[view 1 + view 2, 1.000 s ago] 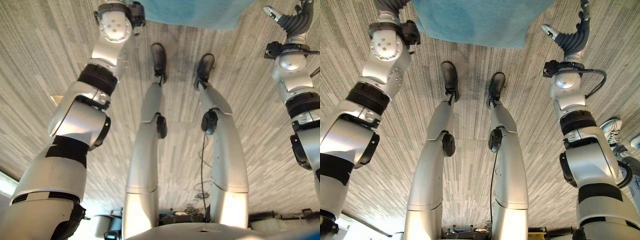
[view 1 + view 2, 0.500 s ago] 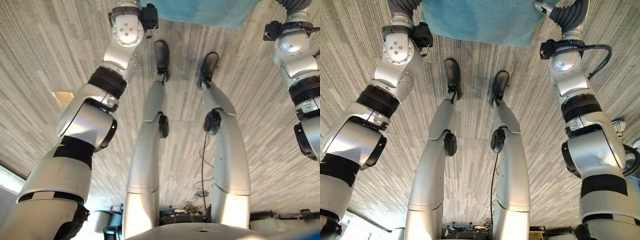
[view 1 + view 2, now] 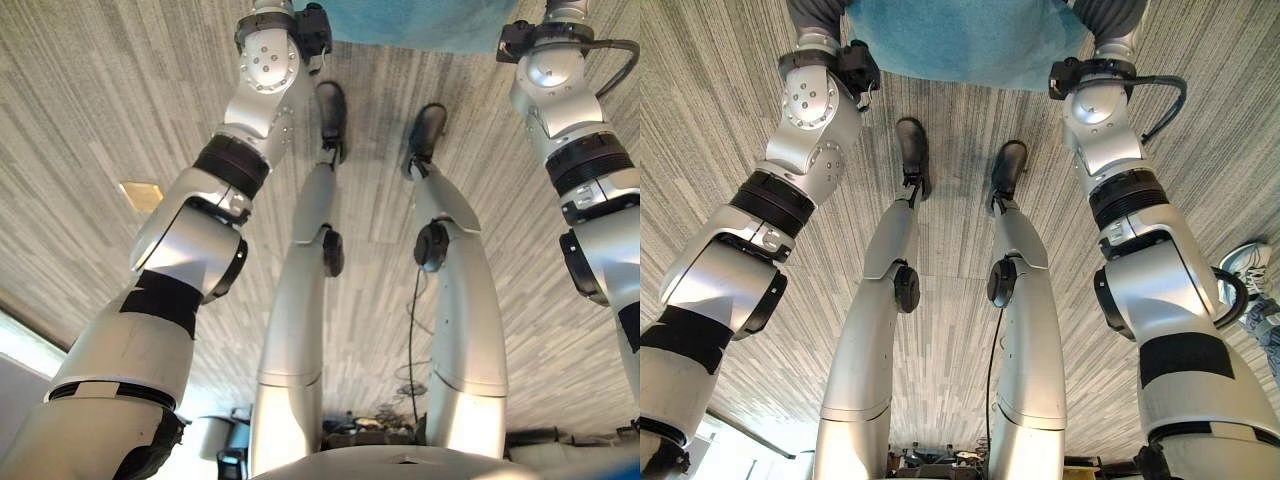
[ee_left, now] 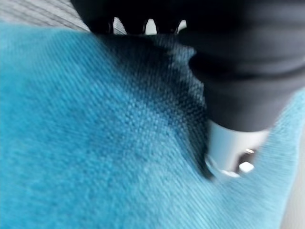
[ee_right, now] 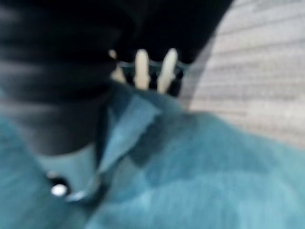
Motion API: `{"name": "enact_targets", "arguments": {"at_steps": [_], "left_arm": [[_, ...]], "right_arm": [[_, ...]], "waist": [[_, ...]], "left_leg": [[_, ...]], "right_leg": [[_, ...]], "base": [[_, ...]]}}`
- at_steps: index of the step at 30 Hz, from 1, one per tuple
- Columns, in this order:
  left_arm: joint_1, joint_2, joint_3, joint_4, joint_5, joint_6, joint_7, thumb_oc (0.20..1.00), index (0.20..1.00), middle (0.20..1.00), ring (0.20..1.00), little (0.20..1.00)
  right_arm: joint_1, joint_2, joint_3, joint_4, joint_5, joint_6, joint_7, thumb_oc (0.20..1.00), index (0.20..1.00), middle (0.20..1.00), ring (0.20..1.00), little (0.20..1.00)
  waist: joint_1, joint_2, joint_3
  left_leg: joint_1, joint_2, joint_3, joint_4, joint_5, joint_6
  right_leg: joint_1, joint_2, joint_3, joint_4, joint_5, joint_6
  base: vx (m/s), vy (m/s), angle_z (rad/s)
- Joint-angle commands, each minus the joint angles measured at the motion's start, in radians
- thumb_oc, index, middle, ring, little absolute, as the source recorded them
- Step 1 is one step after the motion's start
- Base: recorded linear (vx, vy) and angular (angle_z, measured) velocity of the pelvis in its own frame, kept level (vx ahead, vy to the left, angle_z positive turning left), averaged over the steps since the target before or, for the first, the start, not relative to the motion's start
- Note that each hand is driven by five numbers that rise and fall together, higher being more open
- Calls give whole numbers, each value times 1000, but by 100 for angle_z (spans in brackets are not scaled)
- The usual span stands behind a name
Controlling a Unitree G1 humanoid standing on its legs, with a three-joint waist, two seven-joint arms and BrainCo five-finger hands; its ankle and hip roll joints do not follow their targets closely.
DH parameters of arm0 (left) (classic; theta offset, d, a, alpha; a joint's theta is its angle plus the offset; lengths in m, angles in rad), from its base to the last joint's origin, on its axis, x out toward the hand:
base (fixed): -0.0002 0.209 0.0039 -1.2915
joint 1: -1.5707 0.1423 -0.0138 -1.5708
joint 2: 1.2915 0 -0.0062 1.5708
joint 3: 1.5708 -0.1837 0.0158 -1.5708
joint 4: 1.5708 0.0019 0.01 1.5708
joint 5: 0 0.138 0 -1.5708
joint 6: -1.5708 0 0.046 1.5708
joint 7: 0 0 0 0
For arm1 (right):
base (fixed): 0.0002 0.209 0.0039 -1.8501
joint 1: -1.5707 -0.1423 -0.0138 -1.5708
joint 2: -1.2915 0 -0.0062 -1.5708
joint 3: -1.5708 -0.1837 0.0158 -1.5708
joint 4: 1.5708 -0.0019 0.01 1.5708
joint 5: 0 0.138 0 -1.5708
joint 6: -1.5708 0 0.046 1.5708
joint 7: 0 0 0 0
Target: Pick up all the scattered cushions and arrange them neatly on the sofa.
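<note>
In the eye views a teal cushion (image 3: 960,40) is lying on the grey striped carpet (image 3: 720,120) at the far edge, with both arms reaching to its left and right ends. In the left wrist view the left hand (image 4: 224,62) is pressing its thumb into the cushion's top, its fingers hidden past the edge, so I cannot tell its grip. In the right wrist view the right hand (image 5: 143,71) is curling its fingers round the cushion's corner.

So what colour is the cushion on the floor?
Teal blue; the cushion shows best in the left wrist view.
</note>
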Motion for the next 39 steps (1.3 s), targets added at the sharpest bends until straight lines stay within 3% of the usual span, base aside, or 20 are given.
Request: {"name": "enact_targets", "arguments": {"at_steps": [1,10,18,20,23,32,33,37,39], "left_arm": [[-25,-169,-47,-37,12,-86,-70,200,200,200,200,200],[105,-140,-11,-156,65,-81,-75,200,200,200,200,200],[419,-194,12,-349,166,-63,-101,200,200,200,200,200],[457,-188,11,-365,175,-60,-103,200,200,200,200,200],[611,-148,11,-451,247,-51,-107,200,200,200,200,200],[881,-114,14,-572,284,-17,-157,200,200,200,200,200],[941,-96,32,-604,293,-7,-174,200,200,200,200,200],[1008,-65,62,-627,323,9,-183,200,200,200,200,200],[1043,-41,105,-642,342,13,-187,200,200,200,200,200]], "right_arm": [[-121,193,113,-69,-32,-82,80,200,200,200,200,200],[-2,152,52,-264,-62,-112,103,200,200,200,200,200],[359,118,-74,-525,-154,-124,119,200,200,200,200,200],[405,114,-82,-551,-168,-120,128,200,200,200,200,200],[618,102,-125,-661,-203,-122,152,200,200,200,200,200],[1005,116,-208,-817,-212,-110,233,200,200,200,200,200],[1073,99,-224,-842,-223,-100,264,200,200,200,200,200],[1140,81,-249,-881,-231,-91,303,200,200,200,200,200],[1158,79,-271,-903,-238,-83,322,200,200,200,200,200]], "waist": [[-20,27,-51],[-28,22,-72],[-41,12,-80],[-41,12,-87],[-43,0,-112],[-58,-10,-181],[-64,-15,-192],[-71,-22,-203],[-84,-22,-225]], "left_leg": [[43,-43,-63,149,-258,-7],[153,-47,-64,80,-225,-24],[480,-49,-81,-74,-190,-66],[505,-48,-84,-82,-185,-65],[673,-43,-96,-135,-179,-78],[1027,-24,-95,-215,-204,-67],[1108,-22,-86,-214,-228,-58],[1204,-16,-51,-211,-269,-38],[1252,-15,-1,-228,-288,-18]], "right_leg": [[105,6,53,-80,-44,118],[209,20,38,-129,-14,117],[525,36,-1,-271,10,111],[551,36,-7,-286,16,105],[727,46,-29,-360,18,100],[1098,57,-57,-472,14,97],[1191,62,-47,-504,13,97],[1294,68,-16,-553,27,107],[1320,71,38,-598,75,136]], "base": [[0,0,0],[-52,-31,1],[-81,-86,3],[-63,-98,3],[-84,-138,-3],[-45,-72,0],[7,0,-5],[-10,73,-21],[-41,156,-53]]}}
